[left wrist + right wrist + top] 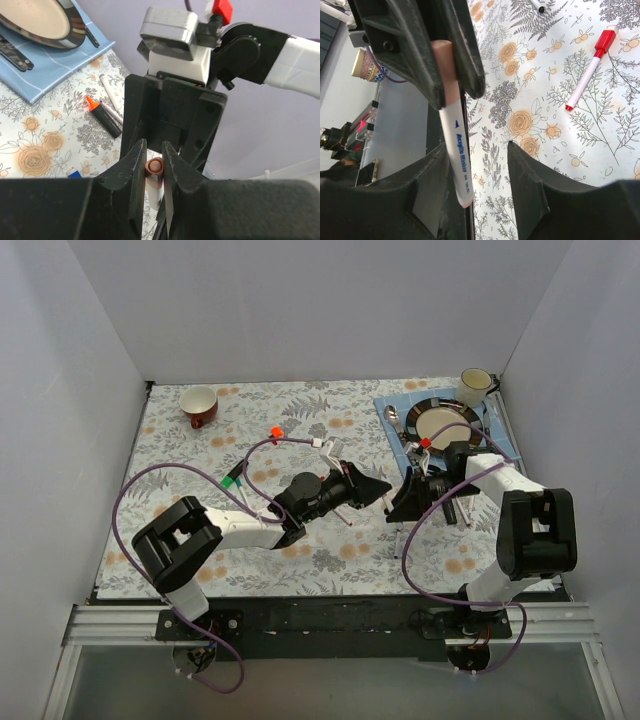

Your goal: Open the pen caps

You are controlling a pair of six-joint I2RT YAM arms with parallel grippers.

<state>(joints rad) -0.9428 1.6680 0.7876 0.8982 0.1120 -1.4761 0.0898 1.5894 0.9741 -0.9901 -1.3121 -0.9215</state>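
L pincer [154,160] is closed down tight on the pinkish-brown cap end [154,166] of a thin white-barrelled marker [460,155] w/ dark print, fingers pinching it from both sides. The round end face, the cap's side and a bit of the white barrel show in the L wrist view. R pincer [479,150] is spread apart and holds nothing: the marker's barrel hangs betw. its two black fingers, close by one, w/ a clear gap to the other; can't tell if it brushes the near one. Cap end sits joined to the barrel, not pulled off. In the top view both pincers meet nose to nose above the flowered tablecloth [300,405], right of centre, w/ the marker up off the cloth. Elsewhere on the cloth: a white marker w/ red cap [587,75] lying flat, well apart from the R pincer; a thick black-barrelled marker w/ orange tip [102,116] and a thin white pen [111,95] just beside it, near the edge of the blue cloth placemat [55,65]; a green-ended pen [232,480] by the L arm's purple cable; a small orange-red piece [277,430], poss. a loose cap, too small to tell. Far-right corner: dark-rimmed cream plate [75,35] on the placemat, metal spoon [392,417] at its left, cream mug [475,387] behind it. Dark red mug [199,405] stands far-left, upright.
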